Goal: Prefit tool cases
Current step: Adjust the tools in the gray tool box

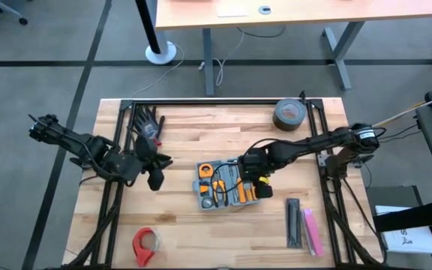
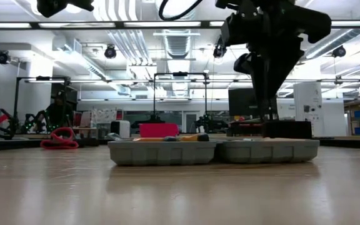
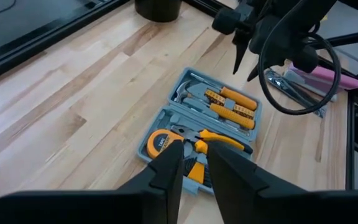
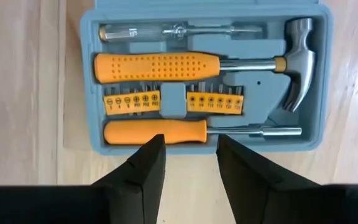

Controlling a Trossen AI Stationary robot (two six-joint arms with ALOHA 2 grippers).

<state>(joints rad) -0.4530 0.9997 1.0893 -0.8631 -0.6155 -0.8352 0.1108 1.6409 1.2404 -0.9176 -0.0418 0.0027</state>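
The blue-grey tool case (image 1: 227, 185) lies open and flat on the wooden table, both halves up. Orange-handled tools sit in its tray: a hammer (image 4: 204, 64), a screwdriver (image 4: 166, 132), bit strips, a tape measure (image 3: 160, 143) and pliers. My right gripper (image 4: 191, 146) hangs open above the case's right half (image 1: 259, 178), pointing steeply down, clear of the tools. My left gripper (image 3: 194, 158) hovers to the left of the case (image 1: 156, 176), slanting down toward it, its fingers a little apart with nothing between them.
A grey duct-tape roll (image 1: 289, 114) stands at the far right and a black glove (image 1: 148, 124) lies at the far left. A red tape roll (image 1: 145, 244) sits near the front edge. Black and pink bars (image 1: 303, 225) lie right of the case. Black frame rails (image 1: 223, 102) border the table.
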